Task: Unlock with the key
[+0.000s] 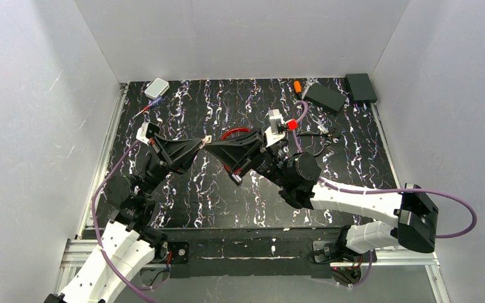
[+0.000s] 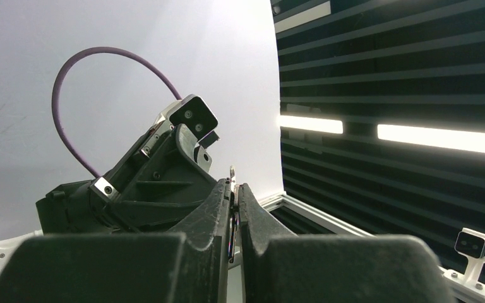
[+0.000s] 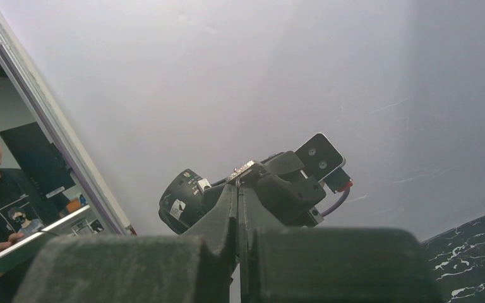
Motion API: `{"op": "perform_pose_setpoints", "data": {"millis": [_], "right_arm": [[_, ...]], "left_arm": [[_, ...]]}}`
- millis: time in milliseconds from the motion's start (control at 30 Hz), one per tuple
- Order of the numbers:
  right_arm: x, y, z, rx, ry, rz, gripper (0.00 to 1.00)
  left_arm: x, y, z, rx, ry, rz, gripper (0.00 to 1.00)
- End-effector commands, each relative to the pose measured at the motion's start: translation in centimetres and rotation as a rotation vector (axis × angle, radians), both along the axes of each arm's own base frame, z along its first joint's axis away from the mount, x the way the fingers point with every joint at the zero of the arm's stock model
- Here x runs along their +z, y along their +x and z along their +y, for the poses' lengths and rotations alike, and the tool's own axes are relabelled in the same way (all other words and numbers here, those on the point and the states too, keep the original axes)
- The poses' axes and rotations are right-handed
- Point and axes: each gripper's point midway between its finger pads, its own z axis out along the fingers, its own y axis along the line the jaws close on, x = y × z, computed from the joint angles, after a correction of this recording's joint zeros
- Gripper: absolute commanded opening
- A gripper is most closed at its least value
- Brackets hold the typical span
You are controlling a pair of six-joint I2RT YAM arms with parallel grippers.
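Two-handed meeting in mid-air over the worktop (image 1: 196, 199). Pinched in the closed left jaws: key (image 1: 207, 139), aimed toward 3 o'clock for handover. Closed as well, the right jaws, red loop (image 1: 235, 131) lying on the worktop at their 12 o'clock, presumably taking over the key.

Over the centre of the tabletop (image 1: 183, 202) the left hand (image 1: 201, 144), pinching the key (image 2: 232, 180), meets the right hand (image 1: 213, 149) tip to tip, barring passage there. Bare room lies at 6 and 12 o'clock. A white box (image 1: 156, 87) sits at 11, black boxes (image 1: 326, 96) at 1, and cables (image 1: 319, 134) at 3.
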Motion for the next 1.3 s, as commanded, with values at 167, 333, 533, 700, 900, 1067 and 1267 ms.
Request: {"op": "perform_pose_setpoints", "data": {"millis": [167,333,533,700,900,1067,1267], "right_arm": [[3.9,-1.4,-2.8,-0.003,0.073,-0.071,0.01],[3.6,-1.4,-3.2,-0.021,0.021,-0.074,0.01],[3.5,-1.7,-3.4,-0.016,0.001,-0.081,0.01],[3.6,-1.8,-3.6,-0.02,-0.007,-0.088,0.01],[3.5,-1.7,-3.3,-0.018,-0.006,-0.089,0.01],[4.0,-2.3,-2.4,0.027,0.011,-0.11,0.01],[4.1,-2.4,-1.5,0.056,0.011,-0.115,0.01]], "left_arm": [[-0.2,-0.2,-0.4,0.025,0.054,-0.07,0.0],[-0.8,0.2,-1.2,0.018,0.111,-0.092,0.02],[-1.0,0.4,-1.3,0.034,0.134,-0.115,0.23],[-1.0,0.5,-1.3,0.041,0.139,-0.116,0.2],[-0.7,0.1,-1.3,0.026,0.135,-0.119,0.34],[0.0,-0.3,-1.0,0.018,0.11,-0.116,0.41],[0.5,-0.7,-0.8,0.009,0.089,-0.113,0.35]]}}
